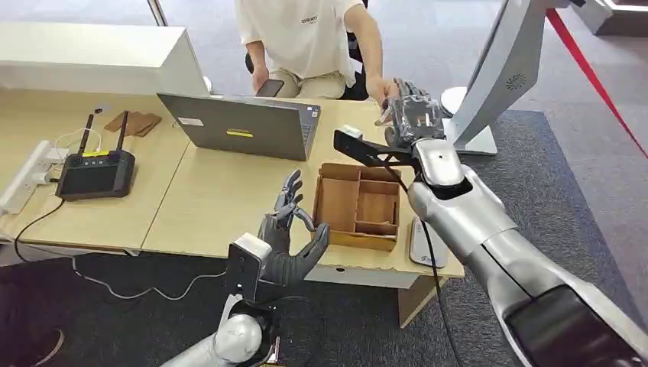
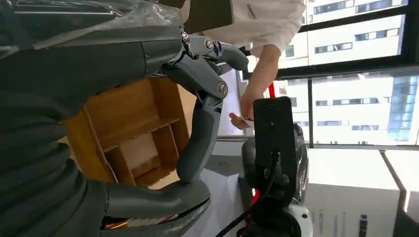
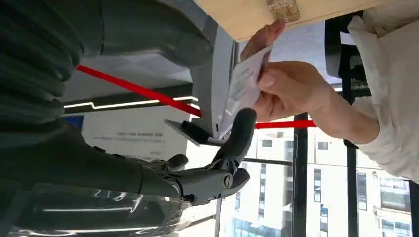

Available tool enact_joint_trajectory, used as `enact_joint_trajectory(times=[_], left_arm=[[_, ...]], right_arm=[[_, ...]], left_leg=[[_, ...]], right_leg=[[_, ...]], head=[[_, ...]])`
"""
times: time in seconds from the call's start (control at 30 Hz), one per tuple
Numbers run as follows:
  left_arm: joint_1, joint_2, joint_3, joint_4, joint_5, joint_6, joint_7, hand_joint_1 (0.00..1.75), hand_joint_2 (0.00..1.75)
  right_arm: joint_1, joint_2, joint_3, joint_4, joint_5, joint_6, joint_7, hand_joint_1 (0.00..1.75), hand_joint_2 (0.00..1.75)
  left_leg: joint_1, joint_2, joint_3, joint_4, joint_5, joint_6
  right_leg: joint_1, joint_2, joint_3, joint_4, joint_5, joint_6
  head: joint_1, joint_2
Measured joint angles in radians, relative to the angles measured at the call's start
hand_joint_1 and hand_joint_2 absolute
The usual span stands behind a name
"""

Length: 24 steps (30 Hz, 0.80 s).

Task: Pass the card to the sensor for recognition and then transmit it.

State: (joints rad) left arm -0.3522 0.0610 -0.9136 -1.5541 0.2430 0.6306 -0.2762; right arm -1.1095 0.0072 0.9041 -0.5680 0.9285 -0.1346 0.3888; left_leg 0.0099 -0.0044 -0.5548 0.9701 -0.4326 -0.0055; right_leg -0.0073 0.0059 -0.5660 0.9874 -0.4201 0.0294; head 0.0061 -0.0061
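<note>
Right hand (image 1: 413, 115) is extended over the desk's far edge, fingers open beside the white card (image 3: 242, 89), which is gripped by a person's hand (image 3: 286, 91). Left hand (image 1: 286, 245) is held open, empty, beside the wooden tray (image 1: 358, 206).

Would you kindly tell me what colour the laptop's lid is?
Grey, with a yellow sticker; the laptop shows best in the head view.

A grey laptop (image 1: 243, 125) stands open on the wooden desk (image 1: 206, 202), its back toward the camera. Left of it sits a black remote controller with two upright antennas, beside a white power strip (image 1: 25, 175). A partitioned wooden box (image 1: 358, 205) rests near the desk's front edge. Left of the laptop lie brown coasters (image 1: 133, 122).
</note>
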Motion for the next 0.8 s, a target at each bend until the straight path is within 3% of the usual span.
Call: enact_joint_trajectory(times=[0.23,0.67,0.73,0.8], left_arm=[[0.001,0.000,0.000,0.000,-0.016,0.000,-0.003,0.00,1.75],[0.001,0.000,0.000,0.000,-0.020,0.000,-0.003,0.00,1.75],[0.003,0.000,0.000,0.002,-0.056,0.000,0.001,0.00,1.75],[0.035,-0.005,0.024,0.003,-0.143,0.000,0.041,0.00,1.75]], right_arm=[[0.000,-0.001,-0.007,0.002,-0.034,-0.054,-0.025,0.00,1.75],[0.000,-0.001,-0.009,0.002,-0.040,-0.057,-0.032,0.00,1.75],[0.004,-0.001,-0.011,0.001,-0.091,-0.100,-0.075,0.00,1.75],[0.056,-0.007,-0.051,-0.053,-0.248,-0.194,-0.129,0.00,1.75]], left_leg=[[0.000,0.000,0.001,0.000,0.001,0.000],[0.000,0.000,0.000,0.000,0.001,0.000],[0.000,0.000,0.000,0.000,0.001,0.000],[0.001,0.000,0.003,0.000,0.000,0.000]], right_leg=[[0.000,0.000,0.000,0.000,0.001,0.000],[0.000,0.000,0.000,0.000,0.001,0.000],[0.000,0.000,0.000,0.000,0.001,0.000],[0.000,0.001,0.003,0.000,0.000,0.000]], head=[[0.000,0.000],[0.000,0.000],[0.000,0.000],[0.000,0.000]])
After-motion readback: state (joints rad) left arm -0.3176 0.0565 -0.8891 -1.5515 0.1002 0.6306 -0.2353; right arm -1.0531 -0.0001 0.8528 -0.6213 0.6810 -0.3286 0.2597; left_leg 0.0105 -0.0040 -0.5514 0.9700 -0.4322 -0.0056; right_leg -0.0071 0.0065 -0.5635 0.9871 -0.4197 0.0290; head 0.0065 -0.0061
